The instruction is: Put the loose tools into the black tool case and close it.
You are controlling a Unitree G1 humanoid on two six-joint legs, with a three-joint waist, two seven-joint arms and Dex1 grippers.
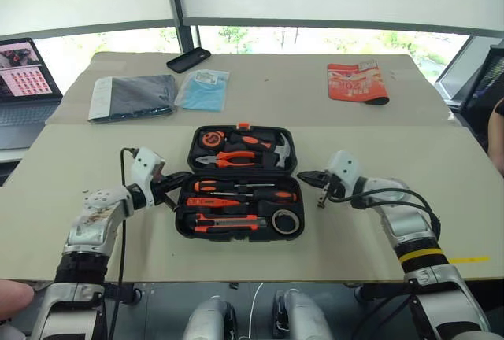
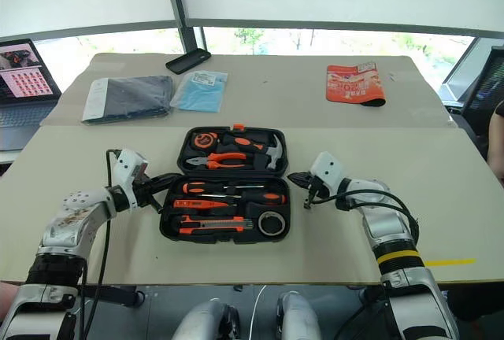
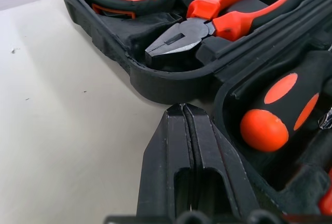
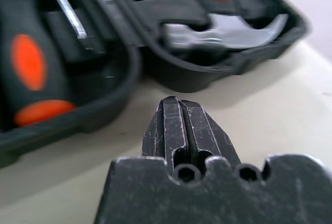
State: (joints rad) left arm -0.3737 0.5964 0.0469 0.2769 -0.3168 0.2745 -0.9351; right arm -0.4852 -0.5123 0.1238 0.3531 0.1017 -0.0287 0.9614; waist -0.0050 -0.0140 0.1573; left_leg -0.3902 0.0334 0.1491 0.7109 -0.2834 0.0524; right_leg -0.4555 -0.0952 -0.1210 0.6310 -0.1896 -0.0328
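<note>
The black tool case lies open and flat on the table. In its near half lie two orange-and-black screwdrivers, a slim orange tester, a utility knife and a dark tape roll. The far half holds a tape measure, pliers and a hammer. My left gripper is shut and empty, its tip at the case's left side by the hinge. On the right side, my right gripper is shut and empty too, just off the case wall.
At the table's far side lie a black phone, a grey pouch, a blue packet and a red packet. A laptop stands at far left. A person's hand shows at the near left corner.
</note>
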